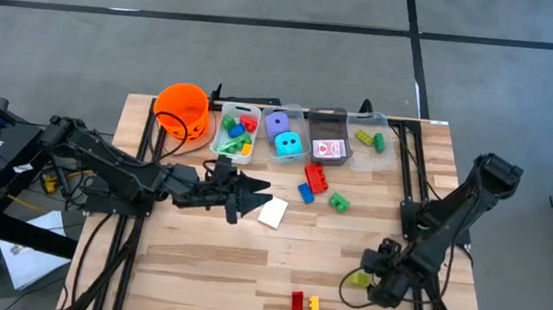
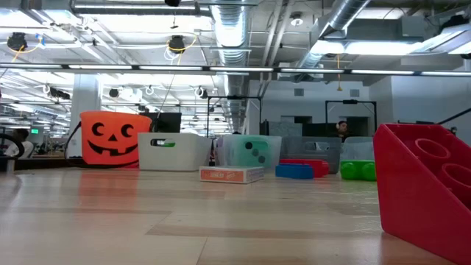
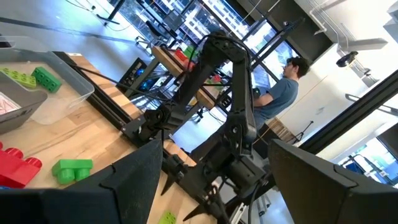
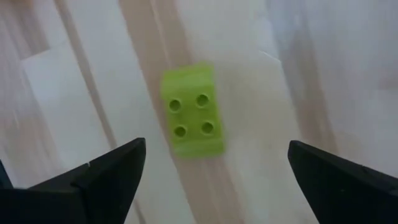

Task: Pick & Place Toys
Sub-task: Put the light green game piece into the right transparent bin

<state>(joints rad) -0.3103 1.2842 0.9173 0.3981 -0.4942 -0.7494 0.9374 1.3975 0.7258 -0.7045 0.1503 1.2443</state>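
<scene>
A lime-green brick [image 4: 191, 109] lies studs up on the table near the right front, and also shows in the high view [image 1: 357, 278]. My right gripper [image 4: 217, 148] hangs open above it, one finger on either side, touching nothing; in the high view it [image 1: 376, 284] is just right of the brick. My left gripper [image 1: 256, 197] is open and empty at mid-table, its fingertips high over the table, where a white box lies flat. Loose red [image 1: 316, 177], blue [image 1: 306, 193] and green [image 1: 340, 203] bricks lie beyond the box.
Along the far edge stand an orange bucket [image 1: 182, 110] and clear bins holding bricks [image 1: 236, 131], dice [image 1: 283, 136], cards [image 1: 329, 148] and more bricks [image 1: 368, 140]. A red [image 1: 297, 300] and a yellow brick [image 1: 314, 308] lie near the front edge. A person [image 3: 283, 87] stands beyond the table.
</scene>
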